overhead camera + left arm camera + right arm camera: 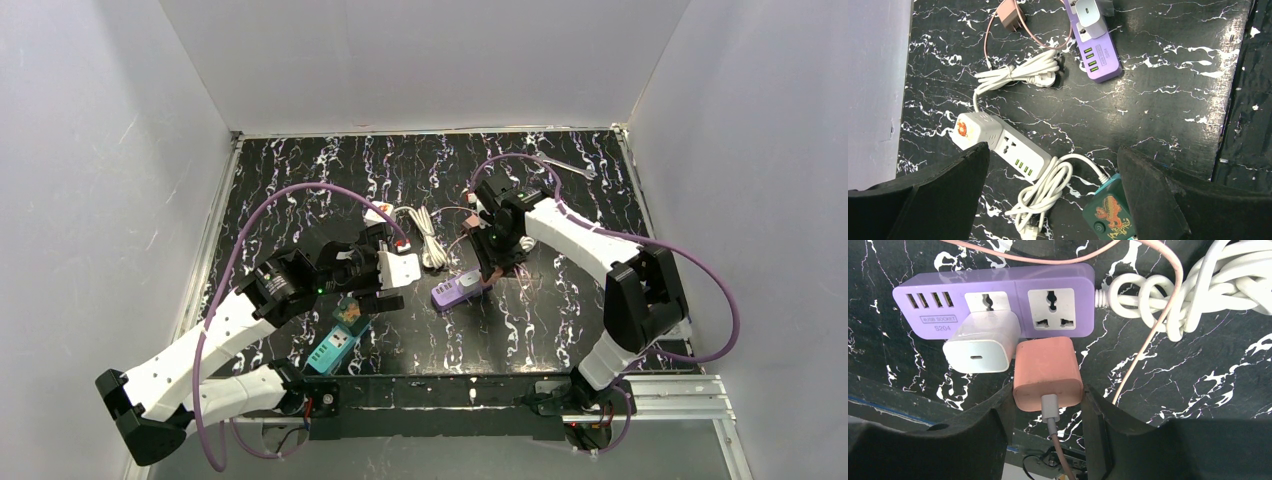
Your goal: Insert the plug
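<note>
Now grips the pink plug (1048, 367) tight in the right pincer (1048, 392), just by the free socket (1050, 310) of the purple strip (998, 285) on the counter (1198, 390), not in yet. Holds the left pincer (1054, 155) wide open above a white strip (998, 137), well apart.

A white power strip (1003, 142) lies left of centre, a teal power strip (1110, 212) nearer. A silver wrench (572, 166) lies far right.

Top external looks steeply down from above and behind the near edge over the whole table (560, 330); left wrist looks down from higher, right wrist from close, both sharing the purple power strip (998, 282).
</note>
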`<state>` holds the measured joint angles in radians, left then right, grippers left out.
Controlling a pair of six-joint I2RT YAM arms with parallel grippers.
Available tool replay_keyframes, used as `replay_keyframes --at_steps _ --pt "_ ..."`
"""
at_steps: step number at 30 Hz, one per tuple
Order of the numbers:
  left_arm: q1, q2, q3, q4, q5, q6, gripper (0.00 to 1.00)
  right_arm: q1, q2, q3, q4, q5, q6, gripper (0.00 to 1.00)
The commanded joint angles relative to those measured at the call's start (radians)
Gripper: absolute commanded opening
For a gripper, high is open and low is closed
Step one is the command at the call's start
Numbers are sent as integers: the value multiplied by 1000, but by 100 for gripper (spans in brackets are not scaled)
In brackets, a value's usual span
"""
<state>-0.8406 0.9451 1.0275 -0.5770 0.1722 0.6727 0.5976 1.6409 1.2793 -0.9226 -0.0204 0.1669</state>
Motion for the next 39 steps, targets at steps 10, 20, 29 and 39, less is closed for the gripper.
replay_keyframes --at_steps 10,20,29,39 --pt "5 1 24 -4 14 4 98 -1 20 32 19 59 -27 23" --pt "7 3 20 -9 19 23 98 -1 44 48 34 48 -35 22" --pt "9 5 22 -4 20 26 98 4 60 48 33 36 -39 22" --pt "16 -5 18 -3 18 33 98 41 100 48 23 86 -38 21"
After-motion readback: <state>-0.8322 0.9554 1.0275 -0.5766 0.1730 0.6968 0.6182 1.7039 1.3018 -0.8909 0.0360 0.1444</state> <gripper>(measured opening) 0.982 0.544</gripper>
